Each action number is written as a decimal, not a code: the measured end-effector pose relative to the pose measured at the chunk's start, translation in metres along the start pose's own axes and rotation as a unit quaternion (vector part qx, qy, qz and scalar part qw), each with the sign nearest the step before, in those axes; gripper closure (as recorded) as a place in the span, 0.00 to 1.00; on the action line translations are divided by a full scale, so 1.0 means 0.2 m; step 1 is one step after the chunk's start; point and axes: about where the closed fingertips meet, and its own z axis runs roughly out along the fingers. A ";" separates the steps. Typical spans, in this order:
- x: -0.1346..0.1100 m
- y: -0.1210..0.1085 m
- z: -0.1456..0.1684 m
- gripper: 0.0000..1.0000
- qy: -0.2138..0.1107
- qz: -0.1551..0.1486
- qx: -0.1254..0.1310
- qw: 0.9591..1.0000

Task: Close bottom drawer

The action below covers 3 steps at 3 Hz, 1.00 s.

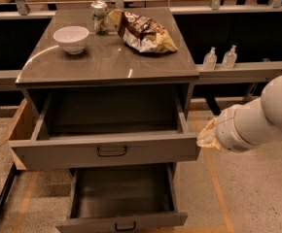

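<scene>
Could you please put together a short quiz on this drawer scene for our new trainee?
1. True or false: the bottom drawer is shut.
2. What stands nearest the bowl on the cabinet top? A) can B) mug C) plate
3. Where is the gripper?
Key: 1 false, it is pulled out; 2 A; 3 beside the right front corner of the upper drawer.

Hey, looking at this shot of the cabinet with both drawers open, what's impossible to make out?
1. Hand, camera view, beside the upper drawer's right front corner: mostly hidden by the white arm; contact with that drawer unclear.
2. Bottom drawer, camera view: rear interior hidden under the upper drawer; front panel's lower edge cut off by the bottom edge.
</scene>
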 end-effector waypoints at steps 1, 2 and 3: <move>0.01 0.17 0.11 1.00 -0.018 0.034 -0.028 0.999; 0.02 0.54 0.32 1.00 -0.046 0.071 -0.075 0.994; 0.00 0.80 0.50 1.00 -0.079 0.091 -0.095 0.988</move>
